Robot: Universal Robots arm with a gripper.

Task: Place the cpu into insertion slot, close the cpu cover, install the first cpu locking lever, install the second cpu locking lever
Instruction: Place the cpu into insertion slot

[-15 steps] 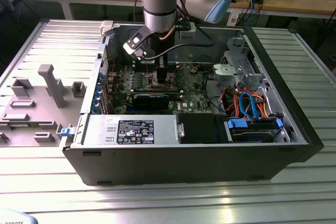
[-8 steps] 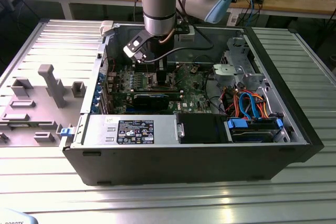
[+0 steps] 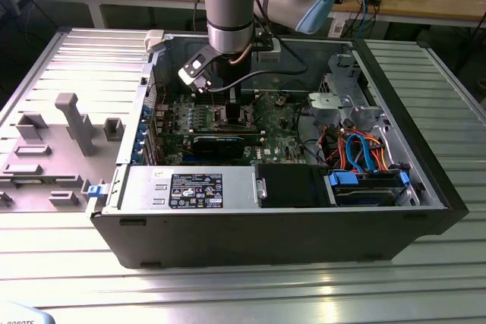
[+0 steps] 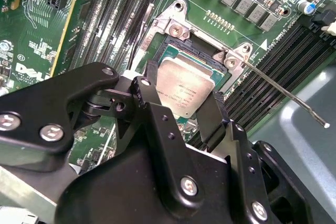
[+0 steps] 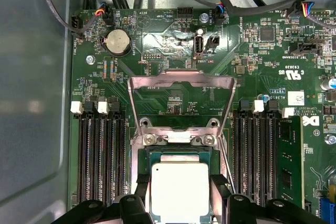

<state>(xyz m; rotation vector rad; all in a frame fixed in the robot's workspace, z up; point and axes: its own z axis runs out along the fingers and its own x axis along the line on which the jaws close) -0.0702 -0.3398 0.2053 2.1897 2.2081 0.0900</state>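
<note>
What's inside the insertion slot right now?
The cpu, silver top up, sits in or just over the insertion slot; whether it is seated, I cannot tell. The cpu cover is flipped open. What lies under the chip is covered.

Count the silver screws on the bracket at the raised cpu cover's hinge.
2: one screw and another, at opposite ends of the bracket, between cpu cover and cpu. Others may be hidden.

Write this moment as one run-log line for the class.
gripper: shut on cpu | cpu: at insertion slot | cpu cover: open | locking lever: not latched
</note>
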